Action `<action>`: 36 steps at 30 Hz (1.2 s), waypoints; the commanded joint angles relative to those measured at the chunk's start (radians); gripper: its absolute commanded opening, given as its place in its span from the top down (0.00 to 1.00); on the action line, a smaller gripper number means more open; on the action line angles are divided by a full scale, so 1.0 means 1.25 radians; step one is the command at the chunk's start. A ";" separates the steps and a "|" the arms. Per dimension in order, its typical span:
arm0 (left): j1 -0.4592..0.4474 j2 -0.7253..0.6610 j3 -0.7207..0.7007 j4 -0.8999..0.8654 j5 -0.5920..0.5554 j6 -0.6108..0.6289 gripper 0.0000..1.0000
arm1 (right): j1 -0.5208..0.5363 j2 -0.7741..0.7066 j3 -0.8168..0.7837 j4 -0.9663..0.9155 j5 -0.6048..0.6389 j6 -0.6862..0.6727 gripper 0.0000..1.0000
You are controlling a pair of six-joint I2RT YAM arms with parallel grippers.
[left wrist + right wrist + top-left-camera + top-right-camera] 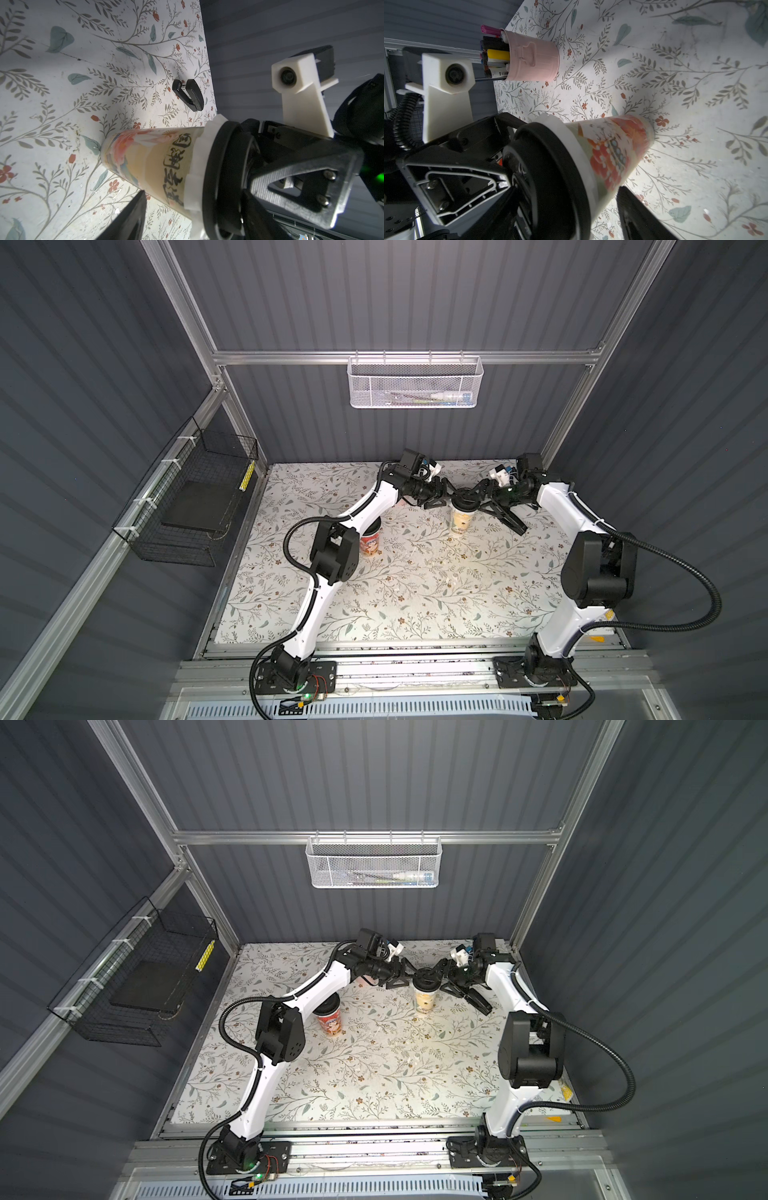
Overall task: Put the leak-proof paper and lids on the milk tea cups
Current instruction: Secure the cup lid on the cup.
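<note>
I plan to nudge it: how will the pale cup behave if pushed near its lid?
Likely tips: the pale cup is tall, narrow-based, wider under its black lid. Its paper wall probably dents if squeezed. Contents hidden, so weight unclear.

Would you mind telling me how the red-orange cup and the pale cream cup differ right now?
The red-orange cup has a red cartoon print; the pale cream cup has a beige print with black characters. The red-orange cup stands nearer the front, partly under the left arm; the pale cream cup stands farther back and further right. Both stand upright with black lids.
</note>
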 commanded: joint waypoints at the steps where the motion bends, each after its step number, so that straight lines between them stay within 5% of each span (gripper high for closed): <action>1: 0.014 0.032 -0.001 -0.016 -0.040 -0.056 0.28 | -0.003 0.015 -0.036 -0.022 0.035 -0.012 0.25; 9: 0.034 -0.026 0.028 0.002 -0.074 -0.082 0.28 | -0.007 0.018 -0.057 -0.012 0.044 -0.004 0.25; 17: 0.037 -0.123 -0.153 0.000 -0.188 -0.112 0.41 | -0.008 0.016 -0.058 -0.011 0.045 0.001 0.25; 36: 0.004 -0.151 -0.215 0.172 -0.091 -0.157 0.36 | -0.010 0.024 -0.041 -0.026 0.040 -0.009 0.25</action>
